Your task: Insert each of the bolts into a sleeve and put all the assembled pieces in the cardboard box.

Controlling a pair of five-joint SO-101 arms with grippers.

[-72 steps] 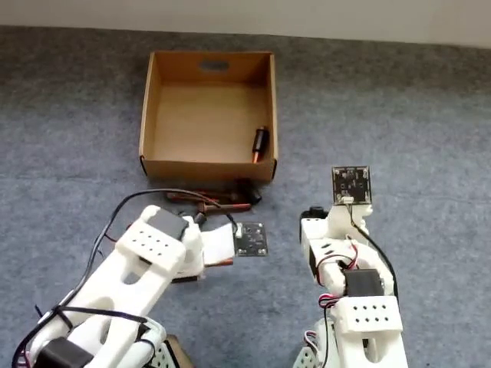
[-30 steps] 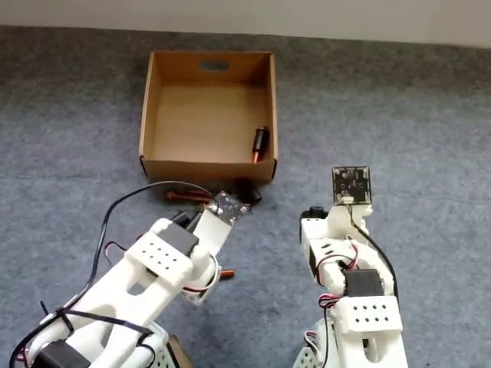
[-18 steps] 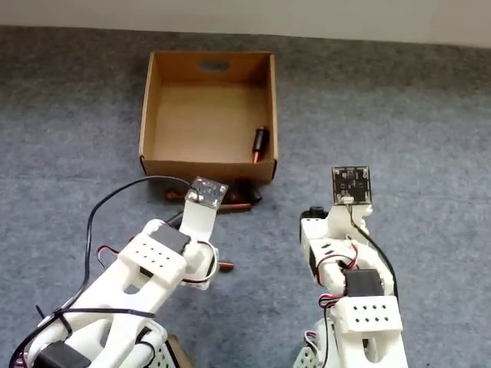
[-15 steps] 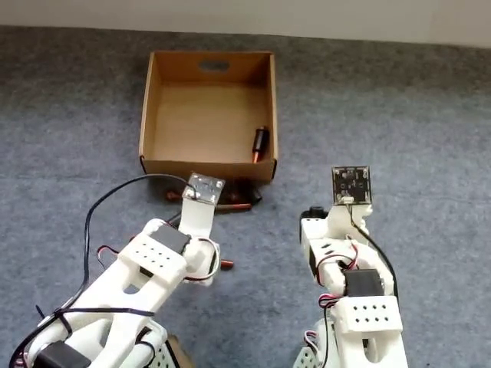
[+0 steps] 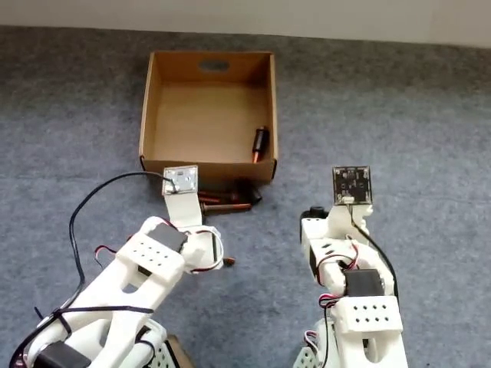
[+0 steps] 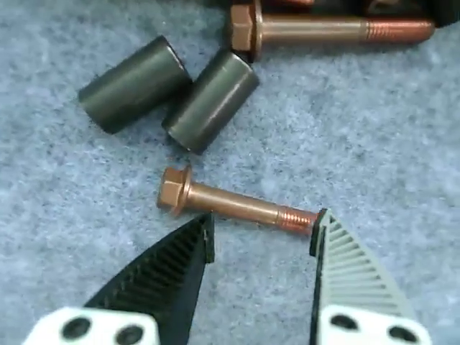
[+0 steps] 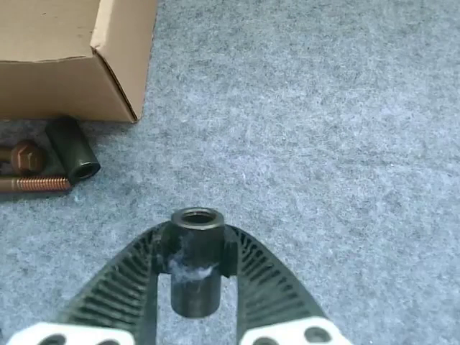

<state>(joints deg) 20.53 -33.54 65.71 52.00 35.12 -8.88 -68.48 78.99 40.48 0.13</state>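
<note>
My left gripper stands open just above the carpet, its fingertips just short of a copper bolt that lies flat. Two black sleeves lie side by side beyond that bolt, and another bolt lies past them. My right gripper is shut on a black sleeve, held upright with its bore facing the camera. The cardboard box sits at the back of the table with one assembled piece inside, near its right wall. The left arm is in front of the box.
In front of the box's near wall lie loose bolts and a black sleeve. A bolt end pokes out beside the left arm. The right arm stands right of the box, with grey carpet around it.
The left arm's wrist has swung from the right to the left and forward, toward the box's near wall. The right arm has kept still with its sleeve.
</note>
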